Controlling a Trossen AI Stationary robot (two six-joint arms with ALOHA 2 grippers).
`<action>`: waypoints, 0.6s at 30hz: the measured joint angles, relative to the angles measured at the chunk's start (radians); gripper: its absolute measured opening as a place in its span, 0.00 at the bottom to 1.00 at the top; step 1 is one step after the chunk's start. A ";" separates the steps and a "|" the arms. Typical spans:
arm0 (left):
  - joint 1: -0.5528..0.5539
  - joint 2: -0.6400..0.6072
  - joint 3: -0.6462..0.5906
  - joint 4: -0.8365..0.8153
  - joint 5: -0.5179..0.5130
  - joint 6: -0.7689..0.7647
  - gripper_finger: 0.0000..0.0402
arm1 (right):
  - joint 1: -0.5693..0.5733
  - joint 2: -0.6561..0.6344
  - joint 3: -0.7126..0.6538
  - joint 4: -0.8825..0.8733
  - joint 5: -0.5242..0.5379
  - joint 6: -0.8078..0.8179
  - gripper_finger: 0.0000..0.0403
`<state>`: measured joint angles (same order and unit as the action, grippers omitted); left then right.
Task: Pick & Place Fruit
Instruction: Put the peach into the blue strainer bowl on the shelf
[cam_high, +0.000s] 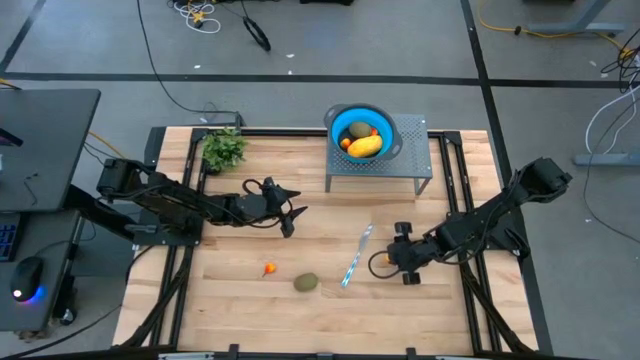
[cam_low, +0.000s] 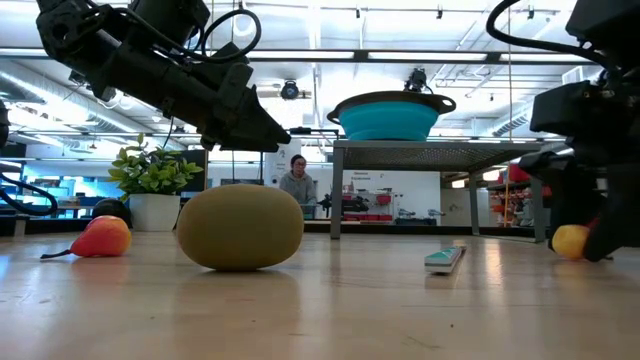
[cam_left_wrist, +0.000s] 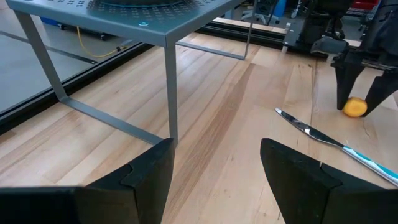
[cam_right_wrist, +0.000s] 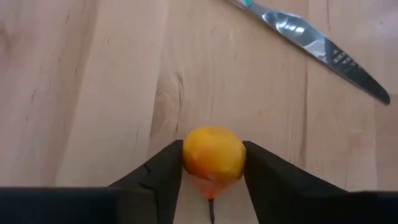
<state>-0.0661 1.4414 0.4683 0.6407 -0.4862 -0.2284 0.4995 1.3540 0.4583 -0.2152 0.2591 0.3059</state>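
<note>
A small yellow-orange fruit (cam_right_wrist: 213, 154) sits between the fingers of my right gripper (cam_right_wrist: 213, 171), near the table's right-middle (cam_high: 380, 264), and the gripper is shut on it. An olive-brown kiwi (cam_high: 307, 283) and a small orange-red fruit (cam_high: 270, 269) lie on the wood toward the near edge. A blue bowl (cam_high: 384, 128) stands on a grey perforated stand (cam_high: 400, 165) and holds the yellow-orange oblong (cam_high: 364, 147), another kiwi and small bits. My left gripper (cam_high: 291, 214) hangs open above the table's middle, touching nothing. My right gripper pinches the small yellow-orange fruit by its two opposite sides (cam_right_wrist: 186, 155), one finger (cam_right_wrist: 261, 168) on each. The fingers come from above, pointing down (cam_left_wrist: 346, 81). The fruit's underside is at table level (cam_low: 570, 243); whether it is lifted clear, I cannot tell.
A silver knife with a blue handle (cam_high: 355, 257) lies on the wood just left of my right gripper. A green potted plant (cam_high: 224, 148) stands at the far left corner. Bare wood lies between the stand's legs and the fruit on the table.
</note>
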 joint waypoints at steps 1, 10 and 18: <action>0.000 0.000 0.000 0.000 0.000 0.000 0.62 | 0.000 0.000 0.000 0.004 0.000 -0.001 0.39; 0.000 0.000 0.000 0.001 0.000 -0.003 0.62 | -0.001 0.000 0.000 0.039 0.001 -0.008 0.35; 0.000 0.000 0.000 0.005 0.000 -0.002 0.62 | -0.001 0.000 0.058 0.048 0.041 -0.065 0.35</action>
<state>-0.0660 1.4414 0.4683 0.6456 -0.4862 -0.2302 0.4984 1.3537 0.5160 -0.1669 0.3000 0.2412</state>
